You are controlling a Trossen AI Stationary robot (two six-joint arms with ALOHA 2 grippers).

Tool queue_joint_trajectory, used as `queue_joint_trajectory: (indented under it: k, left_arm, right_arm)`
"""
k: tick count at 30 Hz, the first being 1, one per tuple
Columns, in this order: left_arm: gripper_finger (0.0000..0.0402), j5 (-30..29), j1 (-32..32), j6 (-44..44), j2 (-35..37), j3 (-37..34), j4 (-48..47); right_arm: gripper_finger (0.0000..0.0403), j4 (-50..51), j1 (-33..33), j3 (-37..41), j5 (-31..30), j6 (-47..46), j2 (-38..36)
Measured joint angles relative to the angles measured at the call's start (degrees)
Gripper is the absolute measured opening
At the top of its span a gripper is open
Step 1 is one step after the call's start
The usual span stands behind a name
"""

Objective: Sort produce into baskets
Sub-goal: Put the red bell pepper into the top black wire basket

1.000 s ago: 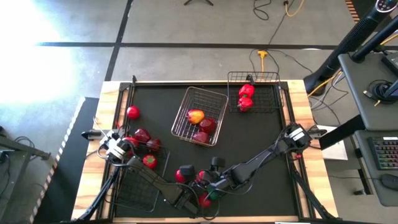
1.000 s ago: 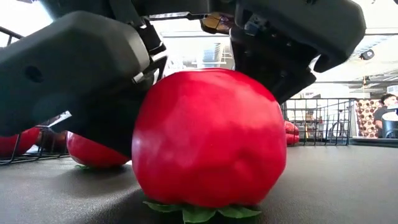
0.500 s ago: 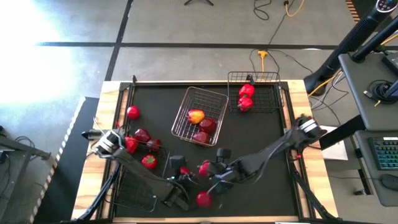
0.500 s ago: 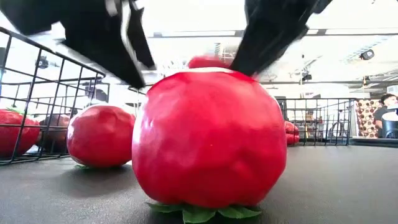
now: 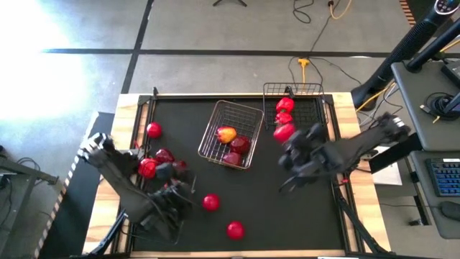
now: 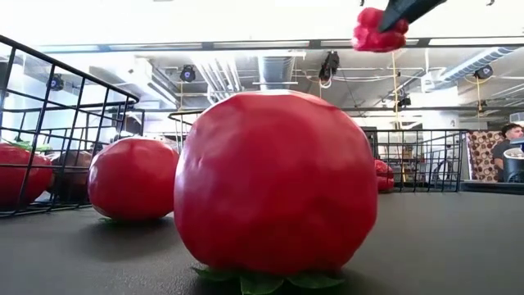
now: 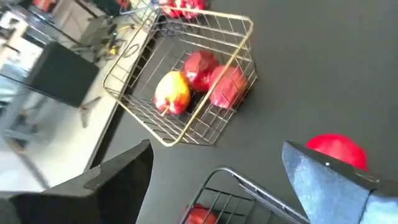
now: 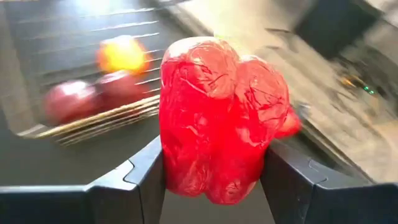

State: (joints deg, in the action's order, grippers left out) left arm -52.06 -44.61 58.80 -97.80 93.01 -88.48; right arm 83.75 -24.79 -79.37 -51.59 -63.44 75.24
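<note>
Pepper [image 8: 224,118] pinched between my right pincer's [image 5: 296,147] fingers, held high over the mat beside the black basket [image 5: 309,119] where two more peppers lie, the likely drop spot. Its near wire wall is what I must clear. My left pincer [image 5: 176,198] hangs spread and empty over the other black basket [image 5: 154,219]. Two tomatoes [image 5: 210,203] wait on the mat; apples sit in the silvery basket [image 5: 248,115].

— What do we see of the surfaces?
— We see a matt black table top [image 5: 287,208] with a pale wood border [image 5: 343,104]. The silvery basket [image 7: 224,37] is thin bright wire.
— And the fruit?
— The tomato [image 6: 274,180] is smooth and glossy. The pepper [image 8: 221,118] in the right gripper [image 8: 214,177] looks wrinkled and shiny, between matt dark fingers [image 8: 134,183].
</note>
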Motion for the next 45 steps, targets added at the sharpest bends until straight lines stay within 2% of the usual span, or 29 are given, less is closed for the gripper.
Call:
queue_joint_trajectory:
  k: [3,7,12,15,17,20,23,26,31,36,39,45]
  left_arm:
    - [0.0336,0.02,-0.24,2.22,4.41,-0.81,-0.49]
    - [0.0336,-1.18,-0.32,0.77,8.07,-0.81,-0.05]
    - [0.0336,-6.94,-0.11,-4.81,9.21,-0.92,-1.51]
    - [0.0336,-10.45,0.37,-6.07,9.49,-1.69,-1.56]
    - [0.0336,-10.68,0.71,-6.23,9.49,-2.34,-1.54]
    - [0.0336,-10.09,0.85,-5.91,9.51,-3.52,-1.54]
    - [0.0336,-7.11,0.84,-4.69,9.49,-5.44,-1.52]
    - [0.0336,-3.81,0.84,-3.67,9.49,-7.5,-1.52]
    - [0.0336,-3.23,0.84,-3.48,9.59,-10.79,-1.54]
    - [0.0336,-13.59,1.57,3.84,11.74,-12.37,-1.52]
    - [0.0336,-14.44,2.78,4.42,15.1,-12.89,-1.5]
    - [0.0336,-14.48,7.07,7.52,25.76,-15.98,-1.56]
  right_arm:
    - [0.0203,5.21,4.37,1.05,-0.53,-3.82,-5.07]
    - [0.0203,5.4,12.4,3.24,-0.52,-1.61,-10.53]
    - [0.0204,1.29,25.28,6.26,1.65,8.29,-13.3]
    - [0.0204,-7.04,35.67,8.93,3.98,17.98,-13.24]
    - [0.0205,-15.13,43.89,11.55,8.12,24.22,-12.52]
    - [0.0205,-26.56,56.59,16.45,19.6,34.37,-10.2]
    - [0.0205,-34.14,68.12,21.28,33.2,37.74,-6.42]
    - [0.0205,-41.2,76.27,24.83,41.13,40.62,-1.84]
    - [0.0206,-45.49,81.22,25.76,44.08,43.21,4.75]
    - [0.0237,-44.62,81.41,22.96,40.25,47.52,10.94]
    - [0.0274,-41.25,81.15,20.71,36.54,47.58,13.63]
    - [0.0327,-28.51,80.12,13.61,36.47,52.44,14.9]
